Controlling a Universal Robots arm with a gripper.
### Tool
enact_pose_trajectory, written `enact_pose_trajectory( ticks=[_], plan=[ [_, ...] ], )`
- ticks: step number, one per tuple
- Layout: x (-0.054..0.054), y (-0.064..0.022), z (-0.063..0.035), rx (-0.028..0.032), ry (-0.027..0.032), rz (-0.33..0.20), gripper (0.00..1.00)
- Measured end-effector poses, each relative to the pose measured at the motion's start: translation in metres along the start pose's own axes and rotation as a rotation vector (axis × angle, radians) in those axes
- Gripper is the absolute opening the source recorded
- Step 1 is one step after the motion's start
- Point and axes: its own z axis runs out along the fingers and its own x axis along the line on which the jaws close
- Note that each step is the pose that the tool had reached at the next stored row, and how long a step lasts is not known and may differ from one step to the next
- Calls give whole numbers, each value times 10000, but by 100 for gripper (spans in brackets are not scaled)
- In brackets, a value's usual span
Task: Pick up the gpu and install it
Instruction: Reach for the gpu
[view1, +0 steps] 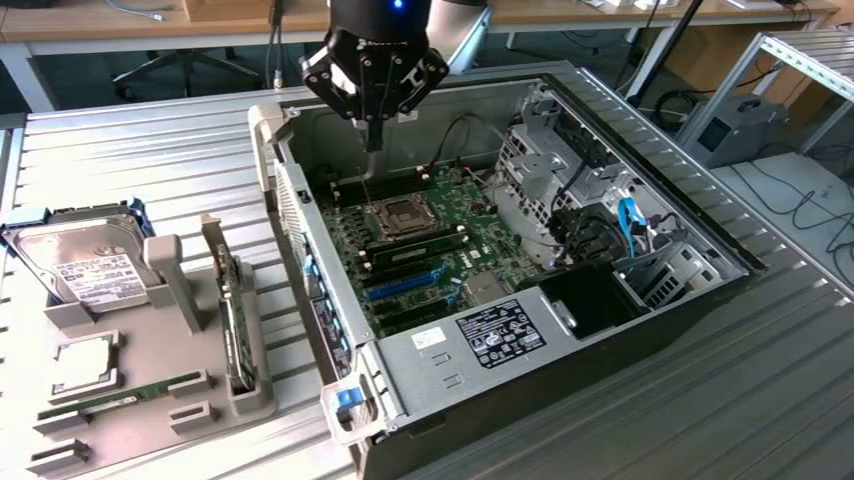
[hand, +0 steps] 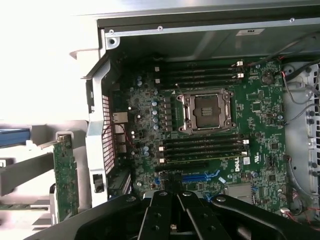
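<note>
Two views, one moment. We found the gripper (view1: 375, 143) poised over the open computer case (view1: 286, 190), its fingers pressed together and pinching nothing, tips aimed down at the motherboard (view1: 441, 225). The case lay on its side on the slatted metal table (view1: 160, 150) with the side panel off, so that the board faced upward and its slots could be reached from above. The blue expansion slot (view1: 400, 286) near the case's rear wall stood vacant, as did the processor socket (view1: 400, 215).

The gpu (view1: 235, 320) was not in the case. It stood on its long edge in a groove of the grey holder (view1: 174, 290), along the holder's edge that faced the case, well apart from the gripper. We judged this upright pose deliberate: it left the card's upper edge free for a grasp from above. On the same holder, the hard drive (view1: 83, 265) leaned at the far corner and the memory stick (view1: 127, 397) stood upright toward the near edge.

With the card in its groove and the fingers empty, we judged the pick-up not yet begun.
</note>
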Motion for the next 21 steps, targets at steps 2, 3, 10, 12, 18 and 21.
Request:
enact_pose_trajectory(
  ticks=[2,3,10,12,18,21],
  plan=[
    [7,-1,0,0,0,0,11],
    [11,-1,0,0,0,0,11],
    [40,-3,-1,0,0,0,11],
    [47,-4,-1,0,0,-1,11],
    [75,-6,-2,0,0,0,11],
    [90,-7,-2,0,0,0,11]
  ],
)
